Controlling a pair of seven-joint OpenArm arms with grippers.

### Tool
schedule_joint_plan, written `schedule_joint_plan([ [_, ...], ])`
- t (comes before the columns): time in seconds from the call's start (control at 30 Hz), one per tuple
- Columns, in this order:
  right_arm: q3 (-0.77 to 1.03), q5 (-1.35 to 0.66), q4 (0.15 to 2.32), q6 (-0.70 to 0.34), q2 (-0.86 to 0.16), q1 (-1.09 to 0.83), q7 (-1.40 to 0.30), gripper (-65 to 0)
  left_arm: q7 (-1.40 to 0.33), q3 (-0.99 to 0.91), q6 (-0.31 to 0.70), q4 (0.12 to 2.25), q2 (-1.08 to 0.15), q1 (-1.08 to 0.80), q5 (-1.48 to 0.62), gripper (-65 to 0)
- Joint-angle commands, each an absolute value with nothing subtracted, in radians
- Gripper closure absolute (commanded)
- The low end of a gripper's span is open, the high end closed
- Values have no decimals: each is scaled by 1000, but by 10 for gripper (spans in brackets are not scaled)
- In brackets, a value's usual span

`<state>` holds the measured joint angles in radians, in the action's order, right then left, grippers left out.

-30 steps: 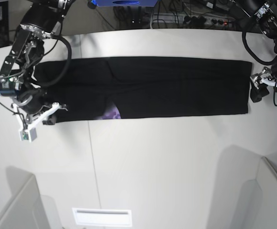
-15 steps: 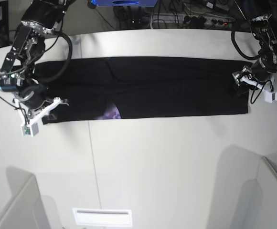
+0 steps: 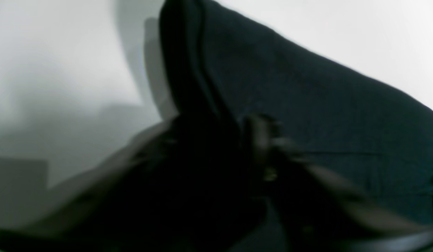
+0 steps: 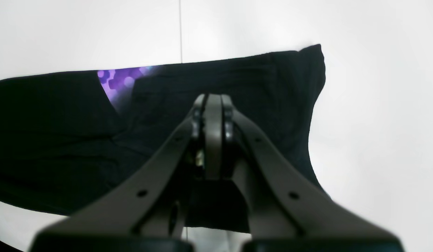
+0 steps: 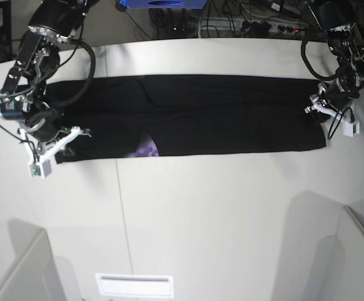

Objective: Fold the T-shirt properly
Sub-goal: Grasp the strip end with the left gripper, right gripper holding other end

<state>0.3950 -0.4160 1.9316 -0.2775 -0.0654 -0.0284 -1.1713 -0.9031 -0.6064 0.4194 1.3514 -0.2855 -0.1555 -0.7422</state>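
White table [image 5: 201, 213] fills the base view; we note a thin seam [image 5: 120, 207] running front to back across its top.

The T-shirt [image 5: 219, 116] lies on the far half of the table as a long black band stretched side to side, folded lengthwise, flat apart from a few soft creases. At its near edge, left of middle in the base view, a small patch of purple print [image 5: 146, 150] peeks out from under a fold; the right wrist view shows the same patch [image 4: 120, 82] with pale dots on it.

Right arm, on the base view's left, stands over that end of the band. The right gripper [image 4: 212, 101] has its jaws pressed together, tips over the black cloth. We cannot tell whether any fabric is pinched between them. In the base view it sits at the shirt's near corner [image 5: 61, 145].

Left arm, on the base view's right, reaches down to the opposite end. The left gripper [image 5: 320, 111] is at the shirt's short edge. Its wrist view is dark and blurred: the cloth [image 3: 307, 105] rises in a ridge right at the fingers [image 3: 262, 136], but we cannot tell how the jaws stand or whether they grip it.
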Motion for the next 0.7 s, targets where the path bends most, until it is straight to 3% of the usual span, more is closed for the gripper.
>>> schedule_joint_plan([
  [0.0, 398, -427, 1952, -278, -74, -13, -1152, 0, -937, -608, 414, 1353, -294, -156, -725, -117],
  [0.07, 400, -427, 1952, -278, -74, -13, -1152, 0, -935, -608, 414, 1349, -295, -151, -723, -13],
  [0.1, 400, -427, 1952, -278, -74, -13, -1152, 0, -935, -610, 414, 1342, -305, -150, -723, 0],
  [0.4, 406, -427, 1952, -278, -74, -15, -1152, 0, -934, -661, 414, 1354, -369, -133, -723, 0],
  [0.67, 406, -427, 1951, -278, -74, -15, -1152, 0, -937, -693, 414, 1546, -367, -214, -723, 0],
])
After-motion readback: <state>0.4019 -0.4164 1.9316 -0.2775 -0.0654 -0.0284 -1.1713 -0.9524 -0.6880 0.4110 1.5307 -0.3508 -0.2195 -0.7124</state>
